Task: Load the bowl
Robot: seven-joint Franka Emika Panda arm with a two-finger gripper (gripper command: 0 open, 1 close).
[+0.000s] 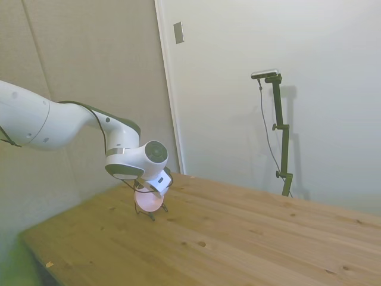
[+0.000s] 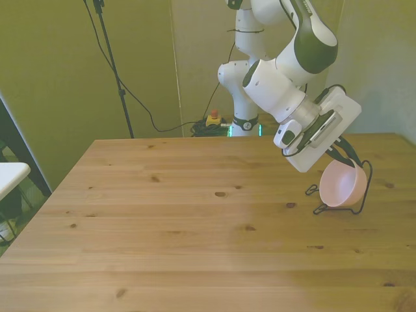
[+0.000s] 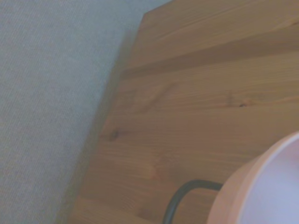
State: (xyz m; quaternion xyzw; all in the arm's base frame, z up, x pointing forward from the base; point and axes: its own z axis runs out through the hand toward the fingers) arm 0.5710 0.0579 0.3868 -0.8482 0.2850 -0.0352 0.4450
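The pale pink bowl (image 2: 340,186) stands tilted on its edge inside a thin black wire rack (image 2: 366,193) near the front view's right table edge. My gripper (image 2: 344,156) reaches down from above and is shut on the bowl's upper rim. In the side view the bowl (image 1: 149,201) shows just under the white hand, with the rack's feet (image 1: 152,215) on the wood below it. The wrist view catches part of the bowl's rim (image 3: 261,186) and one curved rack wire (image 3: 180,198).
The wooden table (image 2: 195,221) stretches wide toward the front view's left. Its edge (image 3: 110,121) runs close beside the rack, with a grey wall just past it. A white surface (image 2: 10,174) sits off the table at the front view's far left.
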